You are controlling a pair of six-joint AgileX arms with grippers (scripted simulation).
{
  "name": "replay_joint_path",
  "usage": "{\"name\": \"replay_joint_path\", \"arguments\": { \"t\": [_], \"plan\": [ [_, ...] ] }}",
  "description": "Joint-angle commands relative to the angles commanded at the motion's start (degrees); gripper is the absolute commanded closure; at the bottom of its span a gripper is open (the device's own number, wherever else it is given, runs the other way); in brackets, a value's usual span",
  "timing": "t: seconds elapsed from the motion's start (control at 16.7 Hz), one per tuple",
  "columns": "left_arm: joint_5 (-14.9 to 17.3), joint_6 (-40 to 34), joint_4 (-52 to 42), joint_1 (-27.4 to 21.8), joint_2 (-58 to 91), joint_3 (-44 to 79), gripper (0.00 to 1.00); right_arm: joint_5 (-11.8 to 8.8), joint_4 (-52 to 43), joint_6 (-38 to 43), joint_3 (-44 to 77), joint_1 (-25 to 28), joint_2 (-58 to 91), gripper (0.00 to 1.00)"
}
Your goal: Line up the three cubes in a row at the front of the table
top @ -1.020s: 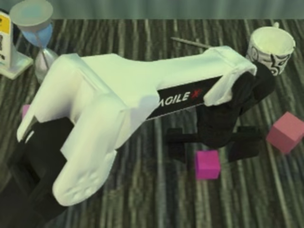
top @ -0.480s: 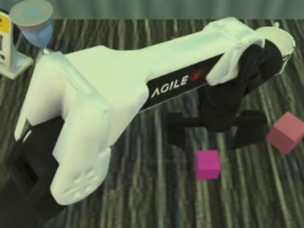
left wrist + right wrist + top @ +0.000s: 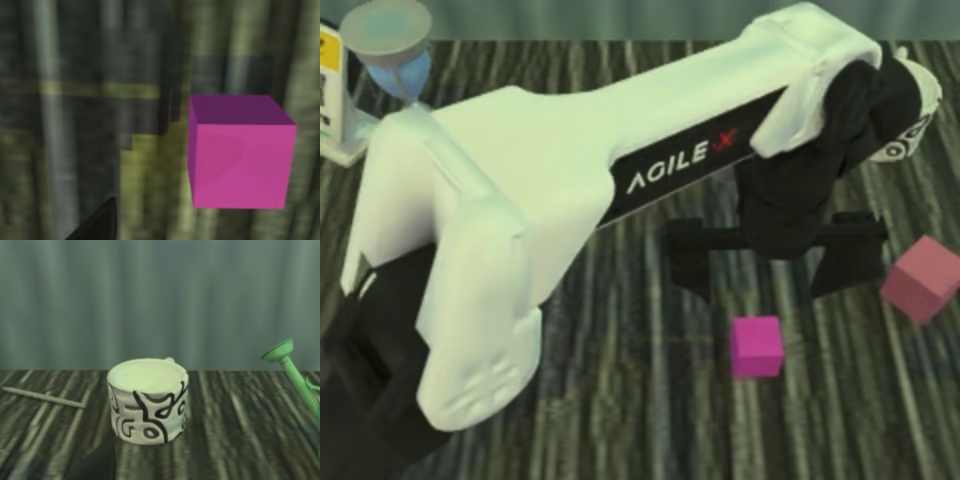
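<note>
Hovering L gripper (image 3: 770, 268) wide apart, above magenta cube (image 3: 757, 346)

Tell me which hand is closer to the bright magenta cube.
Left. The left hand hangs open just behind the magenta cube, not touching it. The right hand is out of the top view, facing a mug.

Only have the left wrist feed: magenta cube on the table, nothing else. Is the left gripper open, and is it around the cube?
Observer: Open. From above, the left gripper has its fingers spread wide. The magenta cube lies just in front of them, not between them.
Operator: Other cubes?
Observer: Only the rose-pink cube shows, near the table right edge and apart from the magenta one. The lilac one is in no view.
Operator: Right arm nearby?
Observer: It is outside the top view. Its wrist camera faces a patterned mug at the back right.
</note>
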Motion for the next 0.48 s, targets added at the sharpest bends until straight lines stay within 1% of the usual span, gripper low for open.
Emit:
{"name": "replay_joint_path", "arguments": {
  "t": [0.12, 0.24, 0.48],
  "plan": [
    [-0.1, 0.3, 1.1, 0.9, -1.7, -1.6, 0.00, -0.1, -1.0, -0.5, 1.3, 0.2, 1.4, 0.00],
    [-0.3, 0.8, 3.5, 2.9, -5.7, -5.5, 0.00, -0.2, -3.3, -1.8, 4.5, 0.6, 4.7, 0.00],
    [-0.7, 3.4, 12.1, 10.1, -20.8, -19.5, 0.00, -0.2, -10.9, -5.8, 15.1, 1.7, 16.8, 0.00]
  ]
}}
